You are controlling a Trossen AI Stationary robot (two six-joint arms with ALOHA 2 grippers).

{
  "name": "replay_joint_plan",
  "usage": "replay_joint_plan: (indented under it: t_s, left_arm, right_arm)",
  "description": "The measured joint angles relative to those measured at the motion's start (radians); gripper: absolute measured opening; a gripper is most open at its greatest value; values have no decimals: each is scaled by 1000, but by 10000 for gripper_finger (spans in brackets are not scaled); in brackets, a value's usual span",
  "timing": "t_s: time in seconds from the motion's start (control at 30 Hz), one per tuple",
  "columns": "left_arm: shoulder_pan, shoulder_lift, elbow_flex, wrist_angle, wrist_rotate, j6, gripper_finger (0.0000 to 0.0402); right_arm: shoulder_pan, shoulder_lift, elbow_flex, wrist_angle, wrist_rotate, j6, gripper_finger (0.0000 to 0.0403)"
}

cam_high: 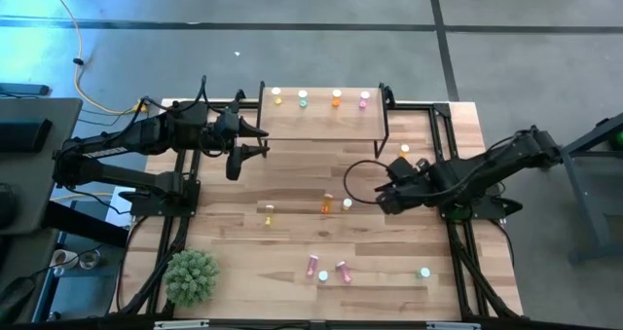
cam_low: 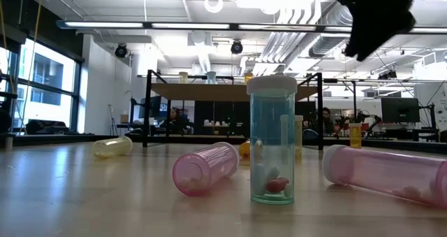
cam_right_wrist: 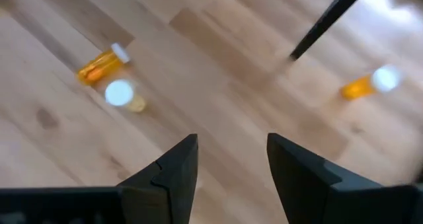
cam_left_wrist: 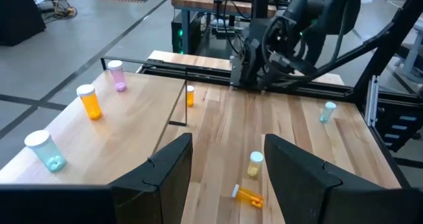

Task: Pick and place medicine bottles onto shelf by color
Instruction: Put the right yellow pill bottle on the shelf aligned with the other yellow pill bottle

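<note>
High view first: the shelf (cam_high: 321, 116) stands at the far middle of the table (cam_high: 292, 242), and four bottles stand upright in a row along its back edge: a yellow bottle (cam_high: 277, 96), a green bottle (cam_high: 303, 98), an orange bottle (cam_high: 337, 97) and a pink bottle (cam_high: 364, 99). The left claw (cam_high: 261, 141) hangs just off the shelf's left end, its fingers apart with nothing between them; from its wrist camera I see both dark fingers (cam_left_wrist: 165, 171) spread, with two bottles on the table beyond them. The right claw (cam_high: 384, 196) hovers low over the table, in front of the shelf's right leg, fingers likewise apart and empty, pointing toward a little cluster at mid-table: a fallen orange bottle (cam_high: 326, 205) beside an upright pale yellow bottle (cam_high: 347, 203). Another yellow bottle (cam_high: 269, 212) lies further left. One small orange bottle (cam_high: 405, 151) stands by the shelf's right side. Near the front edge lie two pink bottles (cam_high: 343, 271), with a teal bottle (cam_high: 323, 275) upright between them and another green bottle (cam_high: 424, 272) well to the right. A green plant ball (cam_high: 191, 276) sits at the front left corner.
</note>
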Motion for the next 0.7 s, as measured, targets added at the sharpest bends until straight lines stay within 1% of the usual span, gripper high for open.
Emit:
replay_joint_plan:
  t_s: [0.13, 0.4, 0.53, 0.6, 0.7]
  left_arm:
    - [0, 0, 0, 0, 0, 0, 179]
    - [0, 0, 0, 0, 0, 0, 179]
    - [0, 0, 0, 0, -2, 0, 179]
    - [0, 0, 0, 3, -19, 0, 179]
    - [0, 7, 0, 14, -25, 0, 179]
  right_arm:
    - [26, -53, -115, 169, -17, 41, 172]
    - [77, -70, -306, 514, -21, 11, 172]
    - [86, -70, -383, 704, -23, -42, 172]
    - [86, -70, -406, 745, -25, -53, 172]
    - [82, -70, -423, 751, -25, -25, 172]
